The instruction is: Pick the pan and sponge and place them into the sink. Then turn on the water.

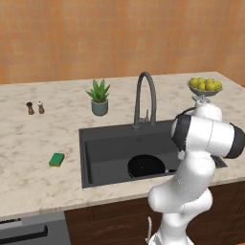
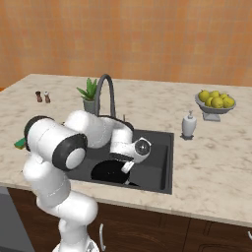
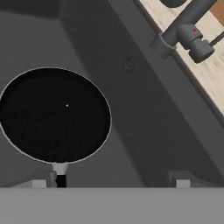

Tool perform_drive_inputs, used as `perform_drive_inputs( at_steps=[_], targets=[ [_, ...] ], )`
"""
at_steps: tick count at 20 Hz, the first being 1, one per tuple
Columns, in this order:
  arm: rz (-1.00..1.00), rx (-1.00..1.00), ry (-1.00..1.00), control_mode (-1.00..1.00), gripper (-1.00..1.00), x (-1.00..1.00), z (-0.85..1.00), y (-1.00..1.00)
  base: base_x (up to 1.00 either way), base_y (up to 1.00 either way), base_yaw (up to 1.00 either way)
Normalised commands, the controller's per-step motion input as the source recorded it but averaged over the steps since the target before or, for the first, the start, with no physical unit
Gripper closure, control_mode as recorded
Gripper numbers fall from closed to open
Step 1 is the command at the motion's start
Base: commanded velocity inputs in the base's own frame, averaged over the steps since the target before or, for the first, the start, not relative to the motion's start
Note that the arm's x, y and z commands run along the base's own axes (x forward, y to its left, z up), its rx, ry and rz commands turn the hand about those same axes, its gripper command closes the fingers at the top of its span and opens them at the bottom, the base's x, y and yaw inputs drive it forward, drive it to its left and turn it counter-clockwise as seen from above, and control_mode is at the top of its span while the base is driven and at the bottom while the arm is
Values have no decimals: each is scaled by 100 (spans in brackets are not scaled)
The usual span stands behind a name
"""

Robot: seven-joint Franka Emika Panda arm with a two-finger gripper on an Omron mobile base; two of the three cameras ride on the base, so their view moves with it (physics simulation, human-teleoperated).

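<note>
The black pan [image 1: 146, 166] lies flat on the floor of the dark grey sink [image 1: 103, 143], near its front wall. In the hand view the pan [image 3: 54, 114] is at the left, its short handle pointing toward my fingers. My gripper [image 3: 110, 183] hangs open just above the basin with nothing between its fingertips [image 3: 183, 183]. From the right base view the gripper [image 2: 129, 168] sits over the pan's [image 2: 109, 173] right rim. The green and yellow sponge [image 1: 57, 159] rests on the counter left of the sink. No water shows at the faucet [image 1: 143, 95].
A potted plant [image 1: 99, 98] stands behind the sink's left side. Two small shakers [image 1: 35, 108] are at the far left. A fruit bowl [image 2: 215, 102] and a soap dispenser [image 2: 189, 124] stand right of the sink. My own arm hides the sink's right part in the left base view.
</note>
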Motion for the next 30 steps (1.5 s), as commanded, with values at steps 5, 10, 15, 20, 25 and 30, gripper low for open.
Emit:
perform_drive_inputs(
  at_steps=[5, 10, 15, 20, 25, 30],
  targets=[
    [0, 0, 0, -100, -100, -63, 99, -6, 0, 0, 0],
    [0, 0, 0, -100, -100, -83, 85, 0, 0, 0, 0],
    [0, -1, -2, -100, -100, -89, 88, 7, 0, 0, 0],
    [7, -16, -5, -100, -100, -74, 89, 36, 0, 0, 0],
    [16, -29, -14, -100, -100, -59, 61, 69, 0, 0, 0],
    [16, -25, -22, -100, -100, -63, 51, 59, 0, 0, 0]
  ],
)
